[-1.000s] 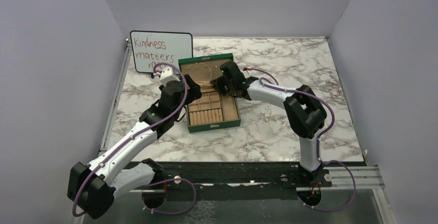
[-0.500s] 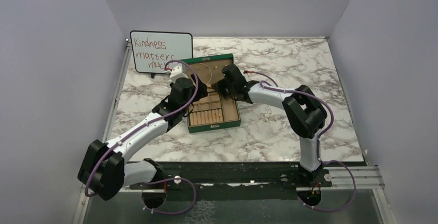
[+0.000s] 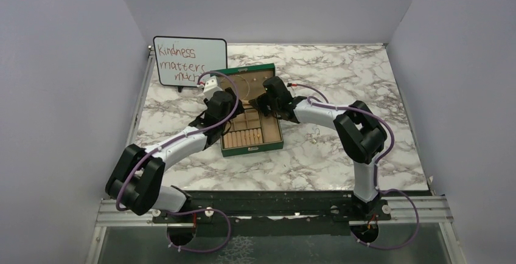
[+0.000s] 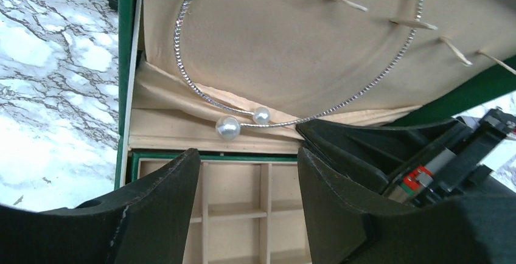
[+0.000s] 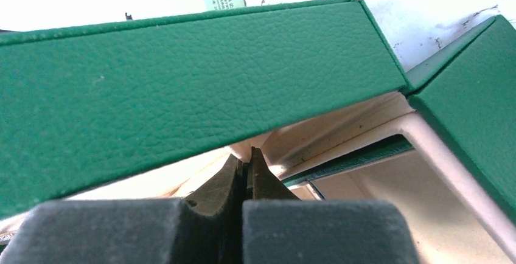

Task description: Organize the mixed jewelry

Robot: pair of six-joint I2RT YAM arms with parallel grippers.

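The green box (image 3: 252, 145) with tan compartments lies open in the middle of the table. A thin silver wire loop (image 4: 193, 86) ending in two pearls (image 4: 228, 128) rests against the tan lining of the raised lid; it also shows in the top view (image 3: 243, 84). A few tiny pieces of jewelry (image 3: 314, 135) lie on the marble right of the box. My left gripper (image 4: 248, 154) is open and empty above the box's rear compartments (image 3: 233, 112). My right gripper (image 5: 246, 154) is shut, its tips against the tan lining under the lid's green edge (image 5: 182, 93), at the lid's right side (image 3: 260, 101).
A whiteboard (image 3: 188, 61) with red writing stands at the back left, close behind the box. My two grippers are near each other over the box; the right one shows in the left wrist view (image 4: 426, 166). Grey walls enclose the marble table (image 3: 365, 81).
My left arm has stretched forward and right, bringing its gripper over the rear of the box below the lid. The right gripper has stayed at the lid.
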